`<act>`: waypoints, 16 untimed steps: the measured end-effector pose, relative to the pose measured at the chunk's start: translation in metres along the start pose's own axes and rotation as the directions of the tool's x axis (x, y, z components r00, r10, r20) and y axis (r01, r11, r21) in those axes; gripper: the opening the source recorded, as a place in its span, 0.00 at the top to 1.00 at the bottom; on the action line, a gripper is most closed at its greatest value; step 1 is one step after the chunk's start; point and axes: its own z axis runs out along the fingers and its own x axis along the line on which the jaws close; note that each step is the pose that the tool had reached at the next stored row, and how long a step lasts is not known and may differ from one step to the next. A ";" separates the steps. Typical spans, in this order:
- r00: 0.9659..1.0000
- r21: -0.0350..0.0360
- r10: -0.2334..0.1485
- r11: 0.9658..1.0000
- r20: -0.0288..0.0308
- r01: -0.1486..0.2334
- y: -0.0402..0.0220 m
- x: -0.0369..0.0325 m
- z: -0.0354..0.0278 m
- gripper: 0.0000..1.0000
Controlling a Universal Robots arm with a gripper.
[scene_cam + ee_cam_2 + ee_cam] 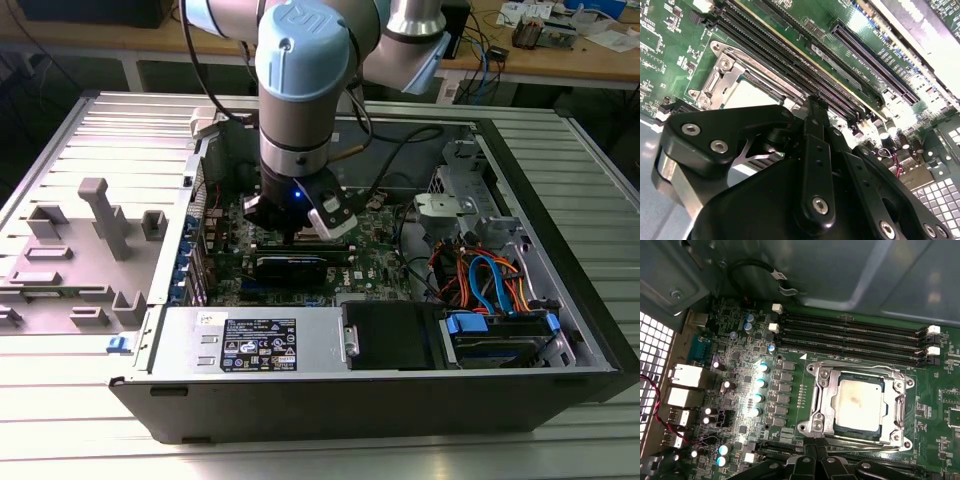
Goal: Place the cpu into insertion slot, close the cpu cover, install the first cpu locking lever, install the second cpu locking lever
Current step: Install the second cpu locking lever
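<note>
In the first wrist view the cpu point(860, 402), a square chip with a pale metal top, lies in the insertion slot point(806, 427) on the green motherboard. The silvery cpu cover point(824, 402) lies flat around it. One thin locking lever point(865, 442) runs along the socket edge nearest my gripper point(815, 444), and another lever point(855, 366) runs along the edge by the memory slots. My black fingers are together, with the tips right at the end of the near lever. The second wrist view shows the cpu point(752, 95), the cover point(720, 75) and one finger point(812, 117) just beside the socket.
The arm point(300, 70) reaches down into the open computer case point(560, 330). Long black memory slots point(850, 335) lie beside the socket. Capacitors point(760, 382) and rear ports point(685, 377) stand on its other side. A power supply point(260, 345) and drive cables point(490, 280) fill the case's near side.
</note>
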 end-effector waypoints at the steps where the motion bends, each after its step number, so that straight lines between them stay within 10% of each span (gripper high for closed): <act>1: 1.000 0.000 0.004 1.000 0.001 -0.004 -0.0002 0.0001 -0.0001 0.89; 16: 0.999 -0.017 0.032 0.999 0.008 -0.032 -0.0032 0.0045 0.0025 0.89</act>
